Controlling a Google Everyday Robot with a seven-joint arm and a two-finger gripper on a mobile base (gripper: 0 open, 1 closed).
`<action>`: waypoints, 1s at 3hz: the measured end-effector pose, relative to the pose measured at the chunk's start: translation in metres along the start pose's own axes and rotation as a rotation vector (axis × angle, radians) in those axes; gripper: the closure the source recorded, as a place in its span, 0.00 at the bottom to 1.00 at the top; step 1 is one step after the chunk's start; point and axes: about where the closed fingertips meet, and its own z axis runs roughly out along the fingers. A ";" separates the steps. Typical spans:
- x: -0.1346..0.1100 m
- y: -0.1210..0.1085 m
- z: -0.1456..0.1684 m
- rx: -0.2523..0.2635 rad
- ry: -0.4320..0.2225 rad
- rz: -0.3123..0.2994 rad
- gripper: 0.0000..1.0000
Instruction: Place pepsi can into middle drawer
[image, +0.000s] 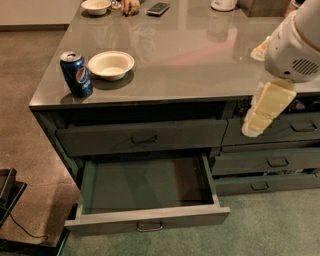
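The pepsi can (76, 74) stands upright near the front left corner of the grey countertop (200, 65), just left of a white bowl (111, 65). The middle drawer (146, 187) is pulled open below, its flat dark floor bare, with a small pale loop handle (149, 227) on its front panel. My gripper (254, 126) hangs at the right, in front of the counter's front edge. It is far to the right of the can and above and to the right of the open drawer. It holds nothing.
A closed drawer with a dark handle (144, 139) sits above the open one. Narrower drawers (272, 162) stack on the right. A second bowl (96, 6), a phone (158, 8) and a white object (223, 4) lie at the counter's far side. Dark equipment (7, 192) is on the floor at left.
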 end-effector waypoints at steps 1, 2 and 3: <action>-0.049 -0.016 0.033 0.020 -0.108 -0.011 0.00; -0.102 -0.032 0.062 0.046 -0.237 -0.016 0.00; -0.113 -0.044 0.061 0.090 -0.273 -0.013 0.00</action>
